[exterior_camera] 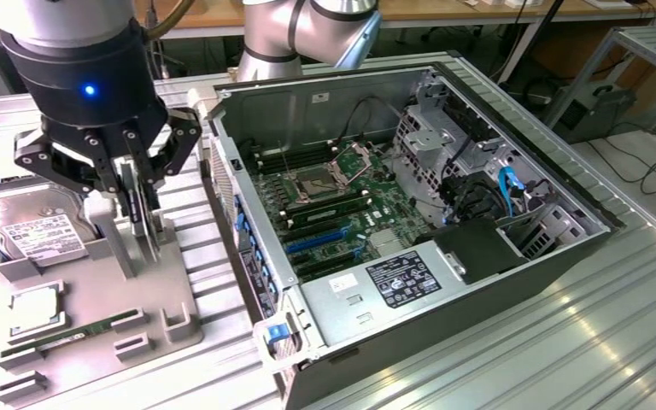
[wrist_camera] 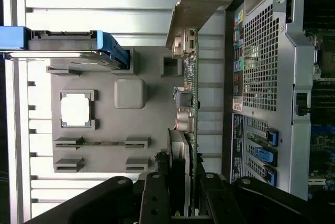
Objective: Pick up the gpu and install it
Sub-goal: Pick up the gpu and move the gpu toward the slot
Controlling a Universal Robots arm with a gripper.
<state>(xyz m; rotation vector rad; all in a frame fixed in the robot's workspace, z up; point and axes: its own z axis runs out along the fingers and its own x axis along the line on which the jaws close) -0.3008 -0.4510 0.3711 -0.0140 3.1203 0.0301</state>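
The gpu [exterior_camera: 143, 218] is a thin dark card standing on edge over the grey fixture tray [exterior_camera: 174, 295], to the exterior view's left of the open computer case [exterior_camera: 340, 115]. My gripper [exterior_camera: 134, 184] comes down from above and is shut on the card's upper edge, one finger on each face. In the wrist view the gpu [wrist_camera: 190, 98] appears edge-on, with its pale metal bracket [wrist_camera: 201, 4] at the far end and my gripper [wrist_camera: 180, 198] clamped on the near end. Whether the card's lower edge still touches the tray I cannot tell.
On the tray lie a silver hard drive [exterior_camera: 32, 226], a processor chip [exterior_camera: 34, 306] and a green memory stick [exterior_camera: 66, 335]. Inside the case the motherboard [exterior_camera: 340, 196] has blue expansion slots [exterior_camera: 317, 243], and a silver power supply [exterior_camera: 477, 252] sits nearby. The case's rear wall [wrist_camera: 261, 77] stands close beside the card.
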